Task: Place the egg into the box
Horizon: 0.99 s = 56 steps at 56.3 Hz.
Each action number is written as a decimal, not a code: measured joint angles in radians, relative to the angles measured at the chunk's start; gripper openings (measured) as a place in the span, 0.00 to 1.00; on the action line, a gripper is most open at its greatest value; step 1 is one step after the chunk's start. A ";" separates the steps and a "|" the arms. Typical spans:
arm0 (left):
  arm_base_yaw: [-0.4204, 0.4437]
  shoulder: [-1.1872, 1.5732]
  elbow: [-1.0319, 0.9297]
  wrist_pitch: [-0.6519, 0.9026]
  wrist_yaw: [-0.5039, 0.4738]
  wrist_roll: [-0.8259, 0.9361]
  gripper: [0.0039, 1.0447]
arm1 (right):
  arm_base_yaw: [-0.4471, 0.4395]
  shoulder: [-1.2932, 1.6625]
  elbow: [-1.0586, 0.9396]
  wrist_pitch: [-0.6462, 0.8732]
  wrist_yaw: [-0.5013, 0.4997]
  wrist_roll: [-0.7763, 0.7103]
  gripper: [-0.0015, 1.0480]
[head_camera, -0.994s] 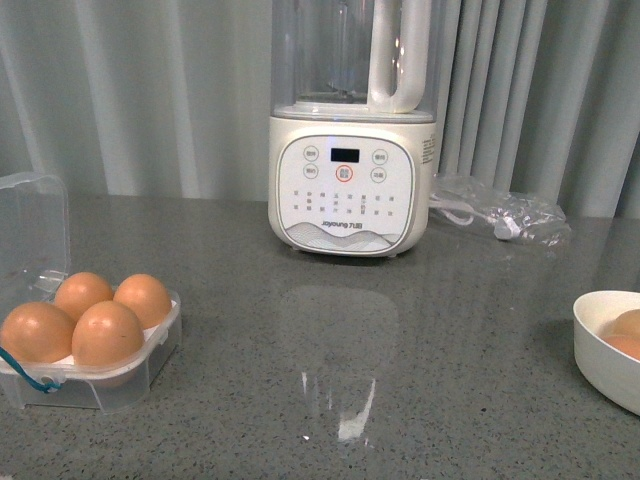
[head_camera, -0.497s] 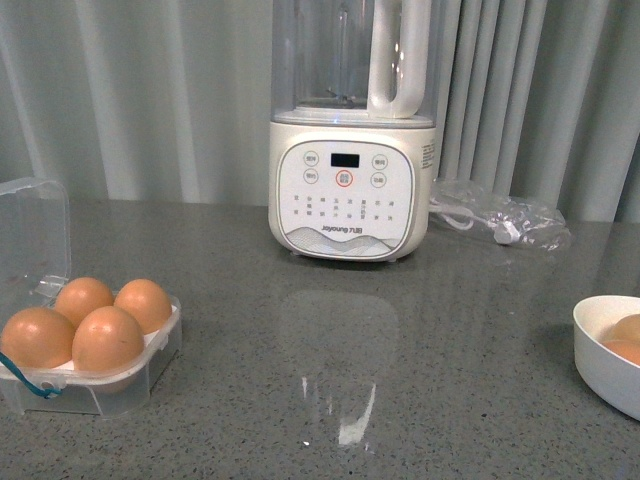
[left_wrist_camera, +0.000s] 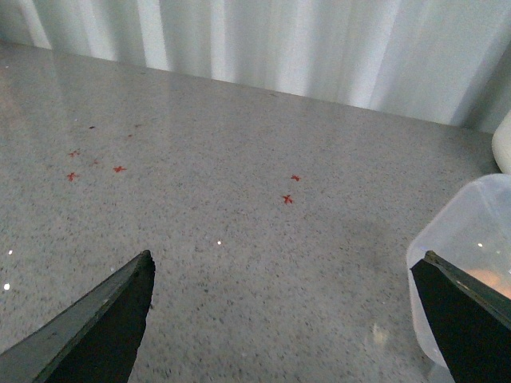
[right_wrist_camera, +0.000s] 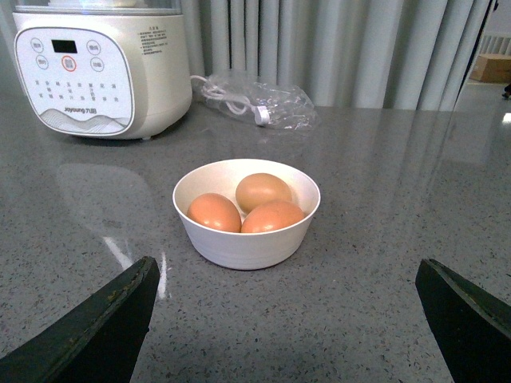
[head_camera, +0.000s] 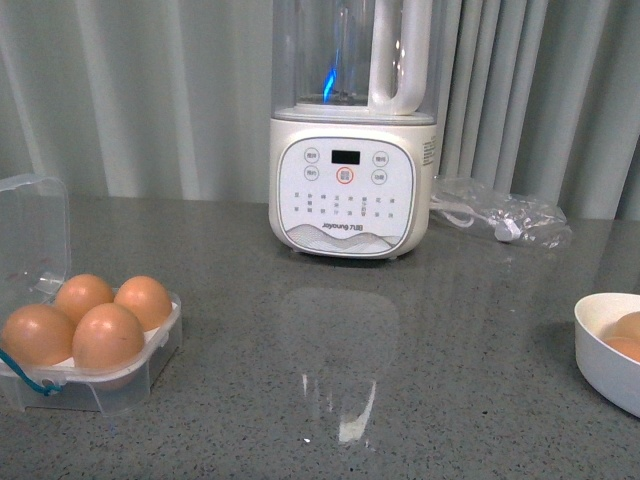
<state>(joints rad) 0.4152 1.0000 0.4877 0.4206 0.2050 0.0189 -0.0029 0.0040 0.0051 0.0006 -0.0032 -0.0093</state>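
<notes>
1. Blender (head_camera: 348, 130), cream base, stands at the back of the counter (head_camera: 450, 330). The panel reads "Joyoung" with two Chinese characters beside it, below a dark display and a red-ringed round button. The other button legends are too small to read.
2. Right wrist view: a small block of print on the side of the base, unreadable.
3. Box (head_camera: 150, 350) sits at the left of the counter with its clear lid raised. It holds four brown eggs (head_camera: 107, 335), one per slot, all slots filled. A blue cord (head_camera: 25, 375) lies at its front corner.
4. White bowl (right_wrist_camera: 239, 247) at the right edge of the counter holds three more eggs (right_wrist_camera: 263, 190).
5. Left gripper (left_wrist_camera: 286, 259): fingers spread wide with nothing between them, over bare counter with small red cross marks (left_wrist_camera: 287, 199).
6. Right gripper (right_wrist_camera: 286, 262): also spread wide and empty, well apart from the bowl.
7. Against 0.5 s ago: a blue streak of light (head_camera: 330, 80) now shows inside the clear jug; it was not there before. Box, eggs and bowl show no shift I can make out.
</notes>
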 joint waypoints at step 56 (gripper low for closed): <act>-0.258 0.320 0.146 0.045 0.017 -0.059 0.94 | 0.000 0.000 0.000 0.000 0.001 0.000 0.93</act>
<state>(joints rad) 0.1574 1.3205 0.6338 0.4656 0.2218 -0.0402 -0.0029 0.0040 0.0051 0.0006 -0.0025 -0.0097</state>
